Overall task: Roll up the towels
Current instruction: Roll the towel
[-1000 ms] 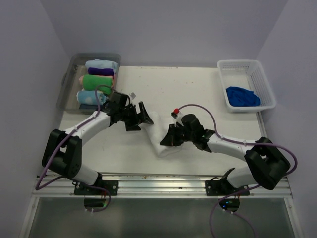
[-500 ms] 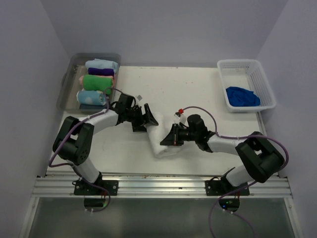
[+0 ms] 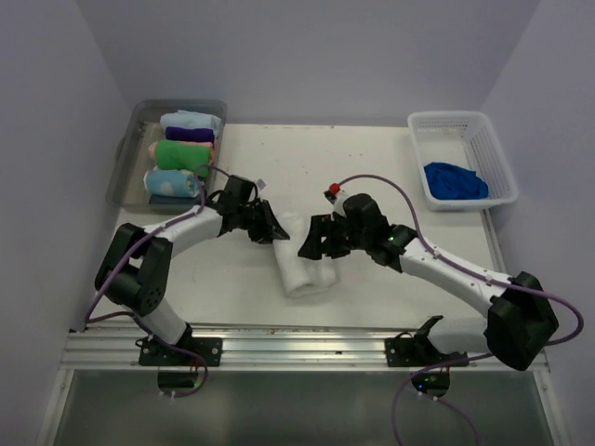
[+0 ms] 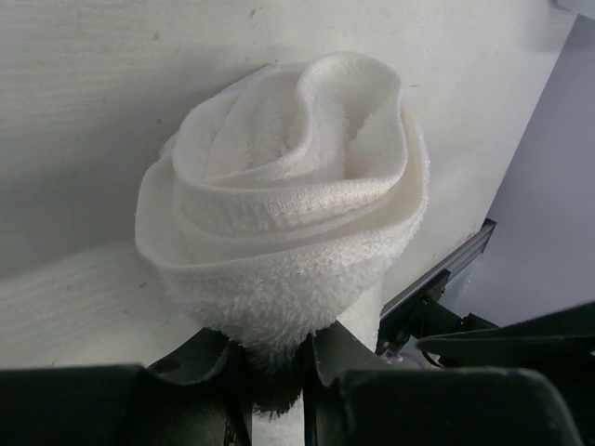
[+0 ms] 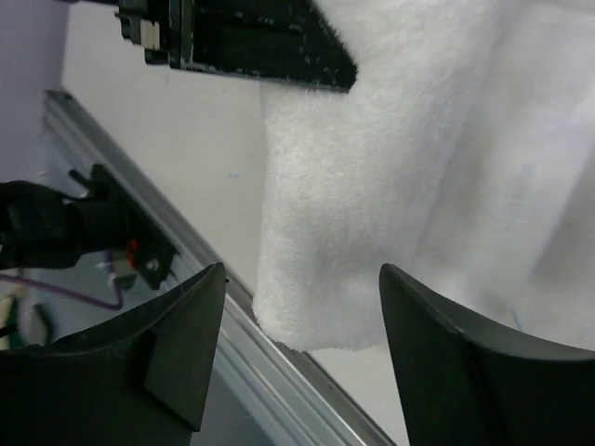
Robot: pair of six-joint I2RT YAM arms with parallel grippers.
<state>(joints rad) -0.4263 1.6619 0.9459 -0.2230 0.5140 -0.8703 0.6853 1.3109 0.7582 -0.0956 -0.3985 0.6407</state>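
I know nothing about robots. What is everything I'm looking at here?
white towel: one, white, rolled, mid-table between the arms
blue towel: one, royal blue, bunched in the basket
basket: one, white, table's far right corner
bin: one, clear, table's far left corner
pale blue roll: one, pale blue, in the bin
purple roll: one, purple, in the bin
green roll: one, green, in the bin
dotted roll: one, pale blue with dots, in the bin
table: one, off-white
left arm: one, black and white, jaws pinched on the white towel's end
right arm: one, black and white, jaws open by the white towel
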